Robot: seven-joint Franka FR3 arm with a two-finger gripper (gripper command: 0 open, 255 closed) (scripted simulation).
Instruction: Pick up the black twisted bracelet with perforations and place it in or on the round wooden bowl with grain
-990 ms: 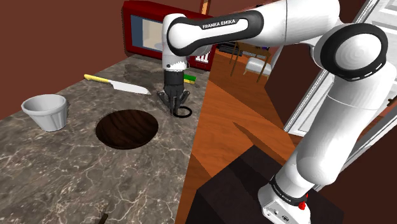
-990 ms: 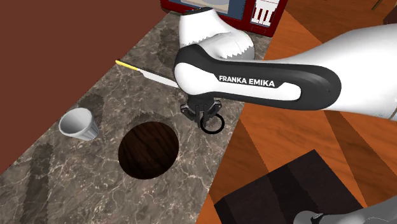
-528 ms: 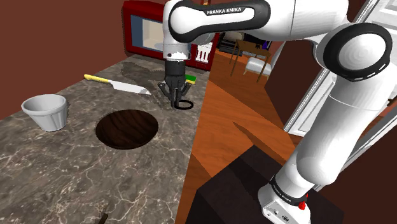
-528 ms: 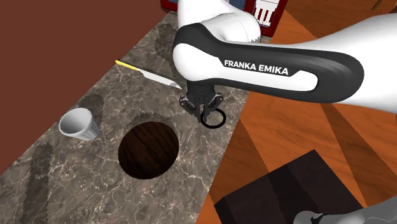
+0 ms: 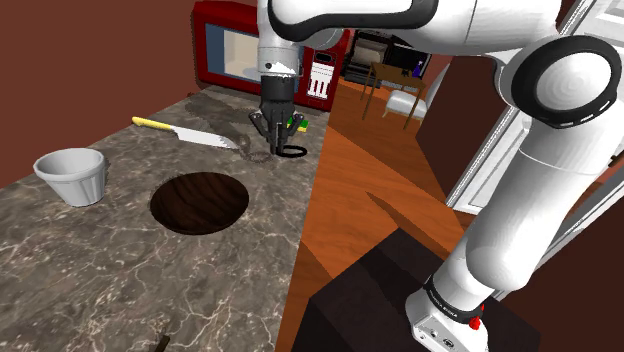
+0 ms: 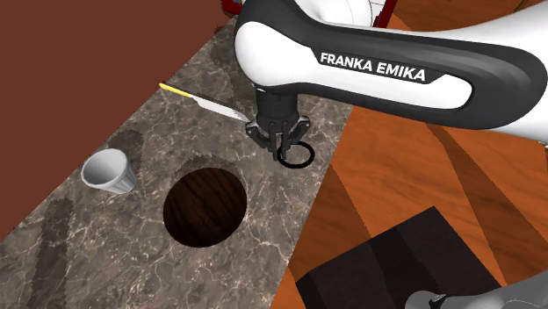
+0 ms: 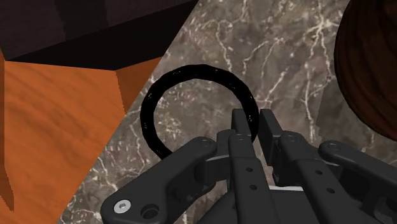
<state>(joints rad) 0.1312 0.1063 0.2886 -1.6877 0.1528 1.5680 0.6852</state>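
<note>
The black bracelet point(image 7: 147, 114) is being clasped by its rim between the nearly closed fingers of the hand point(image 7: 254, 125), near the marbled table's point(image 5: 100, 270) edge, apart from the dark wooden bowl point(image 5: 199, 202).

The worktop point(image 5: 120, 260) looks like polished grey-brown stone with pale veins. The bowl point(image 5: 199, 202) is dark wood with fine grain. The twisted, perforated bracelet point(image 7: 200, 69) is black, as is the tool point(image 7: 253, 124). The floor point(image 5: 370, 200) is orange wood, and the arm point(image 6: 290, 44) has a glossy white shell.
</note>
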